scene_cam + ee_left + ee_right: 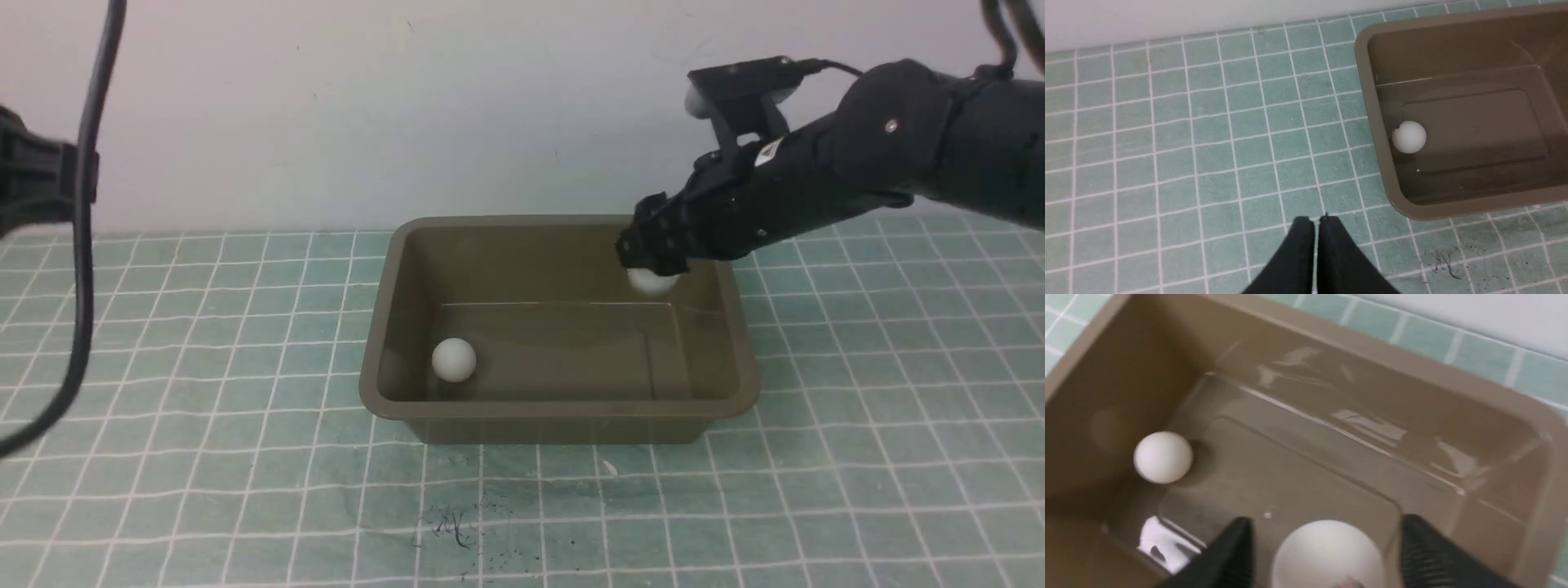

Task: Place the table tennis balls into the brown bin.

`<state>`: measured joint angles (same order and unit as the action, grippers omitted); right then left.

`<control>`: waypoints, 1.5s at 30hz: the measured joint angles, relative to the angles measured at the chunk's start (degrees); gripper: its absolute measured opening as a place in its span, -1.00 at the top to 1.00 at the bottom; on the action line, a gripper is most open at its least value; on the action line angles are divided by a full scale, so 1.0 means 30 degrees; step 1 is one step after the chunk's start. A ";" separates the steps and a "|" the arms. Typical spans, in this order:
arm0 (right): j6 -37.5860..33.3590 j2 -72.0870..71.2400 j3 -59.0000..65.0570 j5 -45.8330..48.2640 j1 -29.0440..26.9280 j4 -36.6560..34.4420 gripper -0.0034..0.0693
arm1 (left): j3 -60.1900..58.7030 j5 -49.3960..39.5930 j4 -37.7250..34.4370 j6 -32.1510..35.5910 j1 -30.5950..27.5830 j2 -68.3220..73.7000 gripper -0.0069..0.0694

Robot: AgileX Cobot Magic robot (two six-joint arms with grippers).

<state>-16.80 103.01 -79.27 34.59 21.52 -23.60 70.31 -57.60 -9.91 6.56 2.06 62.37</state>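
Note:
The brown bin (384, 327) stands in the middle of the green grid mat. One table tennis ball (453, 359) rests on the bin's floor in its near left corner; the same ball (1408, 136) (1163, 457) shows in both wrist views. My right gripper (653, 257) hangs over the bin's far right part. It is open, and the second ball (1327, 555) is falling from between its fingers (1237, 543) with a gap on each side. In the front view that ball (651, 282) shows just under the fingertips. My left gripper (1316, 220) is shut and empty over the mat, left of the bin (1372, 122).
A black cable (82, 245) hangs down at the left edge of the front view, beside the left arm (33, 180). Dark scribble marks (453, 527) lie on the mat in front of the bin. A pale wall rises behind the mat.

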 joint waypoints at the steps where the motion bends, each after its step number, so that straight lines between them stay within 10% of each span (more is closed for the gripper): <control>1: 0.0000 -0.0112 -0.0069 0.0091 0.0002 0.0000 -0.61 | -0.0353 0.0122 -0.0135 0.0000 0.0000 -0.0151 0.83; 6: 0.1754 -0.2322 -0.0794 0.1655 -0.0191 0.1031 -0.79 | -0.0953 0.0279 -0.0426 0.0068 0.0000 -0.0397 0.83; 9: 0.3541 -0.5202 -0.0885 0.2605 -0.0305 0.3030 -0.41 | -0.0953 0.0262 -0.0465 0.0166 0.0000 -0.0433 0.83; 13: 0.7147 -1.0462 -0.0578 0.4128 -0.0320 0.7085 0.61 | -0.0953 0.0193 -0.0749 0.0201 0.0000 -0.0453 0.83; 16: 0.9261 -1.5103 0.1234 0.4306 -0.0320 0.8998 0.87 | -0.0953 0.0212 -0.1395 0.0318 0.0000 -0.0453 0.83; 31: 1.6758 -3.3436 1.7384 -0.0833 -0.0320 1.4250 0.94 | -0.1096 0.0524 -0.5023 0.3352 0.0189 -0.0734 0.83; 45: 1.7367 -3.4594 1.9012 -0.2195 -0.0320 1.5900 0.94 | -0.9938 0.6389 -0.6037 0.3982 0.0210 -1.2406 0.83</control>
<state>35.30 -0.77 -22.24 28.01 20.56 24.10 40.49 -38.43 -28.02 18.51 2.69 25.16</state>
